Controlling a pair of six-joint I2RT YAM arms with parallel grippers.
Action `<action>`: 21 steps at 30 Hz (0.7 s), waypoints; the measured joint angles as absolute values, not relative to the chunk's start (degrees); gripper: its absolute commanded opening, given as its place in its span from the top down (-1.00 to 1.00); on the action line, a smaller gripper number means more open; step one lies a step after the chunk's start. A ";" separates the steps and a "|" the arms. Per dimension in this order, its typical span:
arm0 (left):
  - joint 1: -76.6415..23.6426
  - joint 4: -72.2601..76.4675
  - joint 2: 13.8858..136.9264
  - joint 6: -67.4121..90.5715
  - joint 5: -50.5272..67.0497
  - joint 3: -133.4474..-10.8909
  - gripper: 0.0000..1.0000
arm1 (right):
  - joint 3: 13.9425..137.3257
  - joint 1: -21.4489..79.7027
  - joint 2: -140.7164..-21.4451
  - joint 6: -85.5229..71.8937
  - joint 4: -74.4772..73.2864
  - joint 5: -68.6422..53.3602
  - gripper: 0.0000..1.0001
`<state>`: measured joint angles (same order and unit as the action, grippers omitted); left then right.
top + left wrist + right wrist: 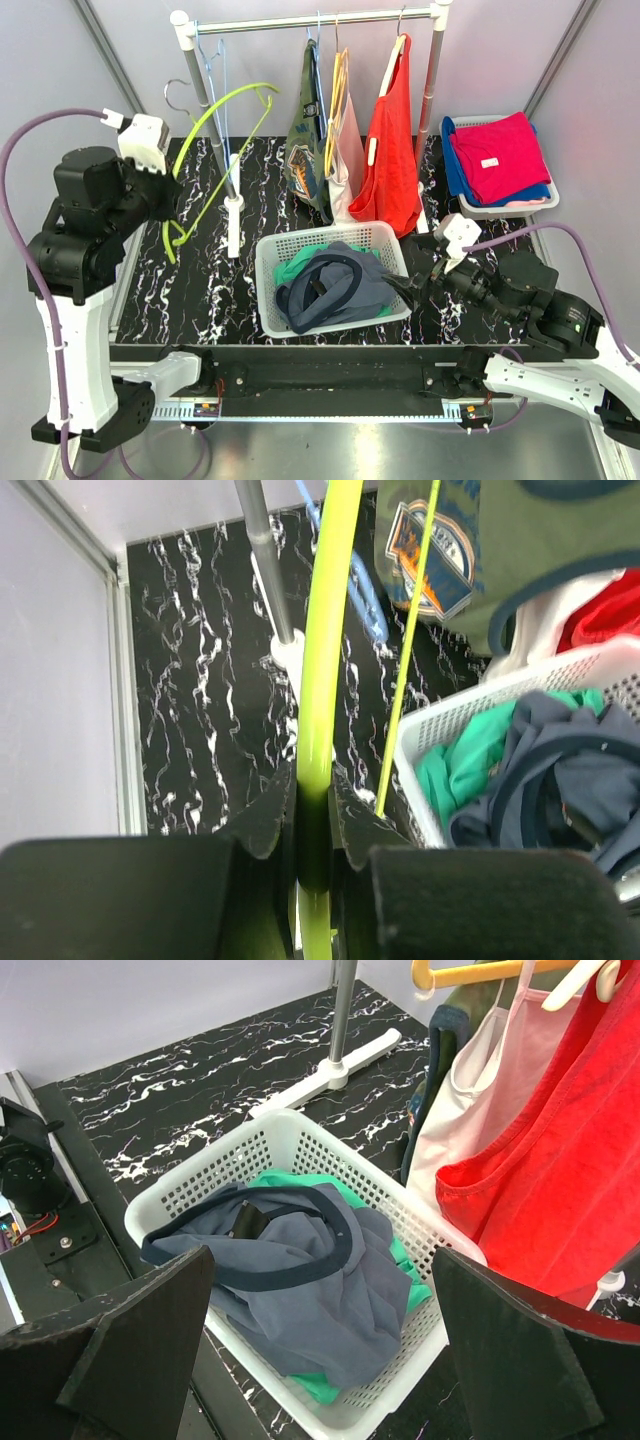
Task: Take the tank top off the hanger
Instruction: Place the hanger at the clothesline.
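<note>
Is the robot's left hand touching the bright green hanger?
Touching. In the left wrist view, the left gripper is closed on the lime-green hanger, with a finger pressed against each side and no gap.

The rack [310, 20] stood at the back of the table [200, 290], with 3 garments [395, 150] hanging side by side on the right half of its rail. In front of them, mid-table, sat a basket [266, 270], the tank top [335, 285] lying in it over another garment. Left of the basket, the hanger [215, 150] was clamped in the left gripper [310, 800]. The right gripper [405, 290] sat just right of the basket. A second basket [505, 208], holding folded clothes [500, 155], stood at the far right.
</note>
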<state>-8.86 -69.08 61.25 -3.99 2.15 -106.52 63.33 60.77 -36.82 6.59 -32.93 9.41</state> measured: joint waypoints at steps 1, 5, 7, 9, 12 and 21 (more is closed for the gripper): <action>-9.15 -68.88 62.04 -3.95 2.07 -107.70 1.00 | 63.33 60.77 -36.99 6.57 -32.93 9.39 -1.00; -13.30 -67.37 63.18 -3.27 -0.25 -110.89 1.00 | 63.33 60.77 -37.36 6.52 -32.88 9.39 -1.00; -15.90 -66.83 63.72 -3.03 -1.63 -112.03 1.00 | 63.29 60.77 -37.43 6.48 -32.84 9.37 -1.00; -17.30 -66.74 65.25 -2.92 -2.42 -114.19 1.00 | 63.29 60.77 -37.54 6.39 -32.82 9.37 -0.99; -19.07 -66.08 68.71 -2.98 -5.10 -118.41 1.00 | 63.29 60.77 -37.95 6.17 -32.82 9.34 -1.00; -24.77 -64.38 82.37 -6.90 -15.07 -124.42 1.00 | 63.29 60.77 -38.52 5.06 -32.82 9.32 -1.00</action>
<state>-24.77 -64.38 82.37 -6.90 -15.07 -124.42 63.29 60.77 -38.52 5.06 -32.82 9.32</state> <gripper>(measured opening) 0.113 0.994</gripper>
